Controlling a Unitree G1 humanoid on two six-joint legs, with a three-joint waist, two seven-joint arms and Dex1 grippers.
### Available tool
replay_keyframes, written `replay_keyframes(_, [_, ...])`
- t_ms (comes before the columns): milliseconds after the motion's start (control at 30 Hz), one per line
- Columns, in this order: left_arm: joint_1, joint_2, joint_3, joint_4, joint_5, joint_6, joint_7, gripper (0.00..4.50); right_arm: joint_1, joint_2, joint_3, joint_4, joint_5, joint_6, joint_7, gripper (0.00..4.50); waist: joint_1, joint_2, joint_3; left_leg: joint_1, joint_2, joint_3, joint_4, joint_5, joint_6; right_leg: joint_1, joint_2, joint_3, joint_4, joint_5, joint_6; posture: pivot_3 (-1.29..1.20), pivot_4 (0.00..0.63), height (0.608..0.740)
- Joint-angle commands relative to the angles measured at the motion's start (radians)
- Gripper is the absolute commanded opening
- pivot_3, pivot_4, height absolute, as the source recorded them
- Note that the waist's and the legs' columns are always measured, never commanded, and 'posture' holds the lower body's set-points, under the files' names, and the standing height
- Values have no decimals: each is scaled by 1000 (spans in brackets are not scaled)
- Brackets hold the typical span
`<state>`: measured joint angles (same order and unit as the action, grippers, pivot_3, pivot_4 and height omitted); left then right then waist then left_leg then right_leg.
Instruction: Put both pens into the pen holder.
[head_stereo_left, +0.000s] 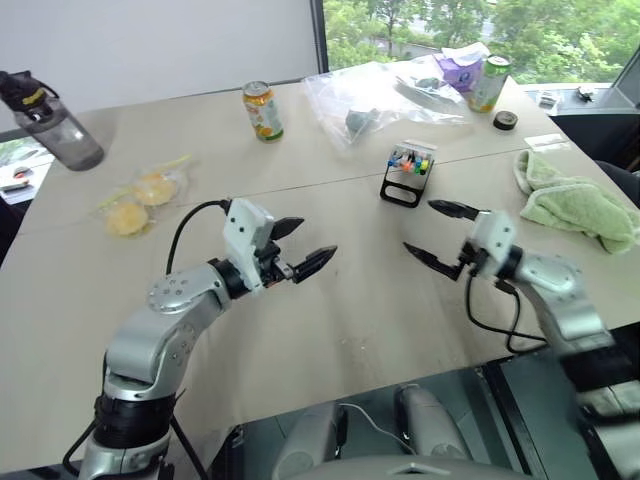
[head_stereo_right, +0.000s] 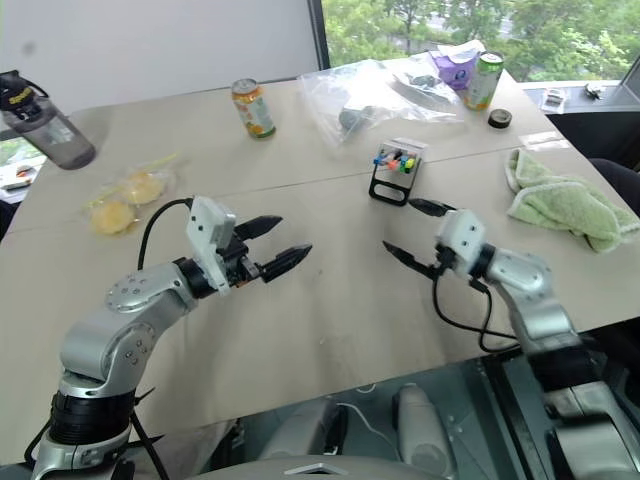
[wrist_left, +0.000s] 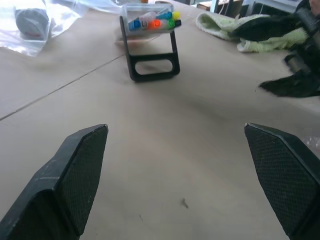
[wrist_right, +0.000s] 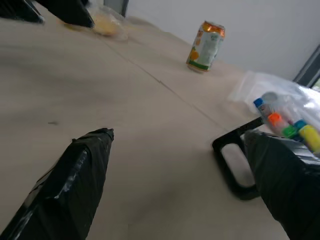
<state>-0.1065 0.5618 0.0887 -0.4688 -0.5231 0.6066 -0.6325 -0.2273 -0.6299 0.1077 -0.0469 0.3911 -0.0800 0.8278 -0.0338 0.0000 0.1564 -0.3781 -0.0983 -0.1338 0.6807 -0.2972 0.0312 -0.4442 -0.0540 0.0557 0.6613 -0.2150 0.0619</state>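
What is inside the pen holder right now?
The pen holder shows bright pen caps at its top: blue, orange, green, yellow. The barrels below are hidden inside, so the count is unclear.

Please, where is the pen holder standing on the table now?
In the left eye view the pen holder stands on the table right of centre, just beyond the right pincer, between the clear plastic bag and the green towel.
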Motion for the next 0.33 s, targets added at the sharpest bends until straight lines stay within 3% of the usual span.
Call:
replay_keyframes(33, [76,16,6,-23,61,-90,-9,4500,120,-32,-96,-130,114,143,0,4467,7,0,0,0,0,0,0,0,0,0,0,0,0,0,0,0,150,739])
replay_keyframes(200, [179,36,15,69,134,-200,-43,4500,253,-62,-186,-148,108,173,13,4467,20,0,0,2,0,1,0,0,0,3,-1,0,-1,0,0,0,150,739])
replay_keyframes(333, [203,42,12,108,156,-266,-76,4500,268,-66,-222,-155,117,200,24,4467,24,-1,0,2,0,1,0,0,0,3,-1,-1,-1,0,0,0,150,739])
